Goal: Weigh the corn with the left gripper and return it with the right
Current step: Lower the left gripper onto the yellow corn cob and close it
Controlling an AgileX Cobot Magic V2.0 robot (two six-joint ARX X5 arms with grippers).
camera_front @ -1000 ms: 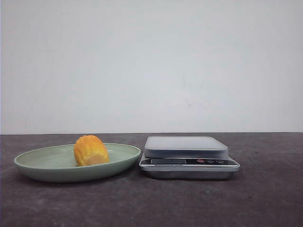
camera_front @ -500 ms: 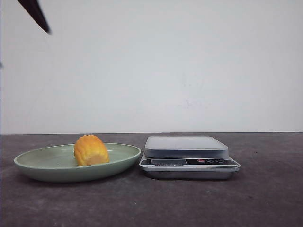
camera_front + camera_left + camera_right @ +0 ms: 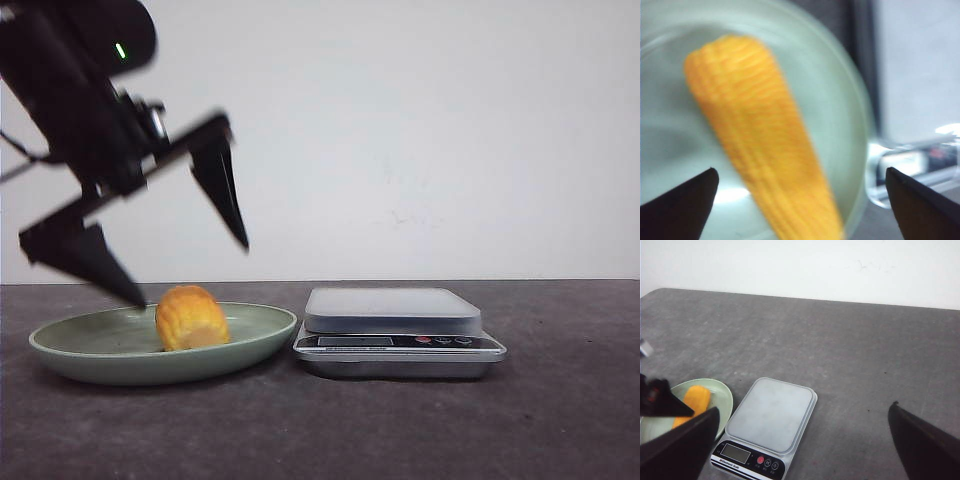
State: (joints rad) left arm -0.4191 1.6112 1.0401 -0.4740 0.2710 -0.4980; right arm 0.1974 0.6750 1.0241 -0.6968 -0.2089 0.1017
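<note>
The corn [image 3: 192, 318], a stubby yellow-orange cob, lies in a pale green plate [image 3: 70, 352] at the left of the table. It also shows in the left wrist view [image 3: 765, 145] and the right wrist view [image 3: 695, 399]. A silver kitchen scale [image 3: 392, 310] stands just right of the plate with nothing on its platform. My left gripper [image 3: 190, 272] is open wide and hangs just above the corn, one finger on each side, not touching it. My right gripper [image 3: 804, 409] is open and empty, high above the scale [image 3: 771, 412], and is out of the front view.
The dark grey table [image 3: 560, 420] runs back to a white wall. The scale's display and buttons [image 3: 760, 460] face the front edge. In the right wrist view, a dark left finger [image 3: 660, 400] overlaps the plate [image 3: 722, 395].
My left arm has come down from the top left corner of the front view to just above the corn. The corn, plate and scale have not moved.
</note>
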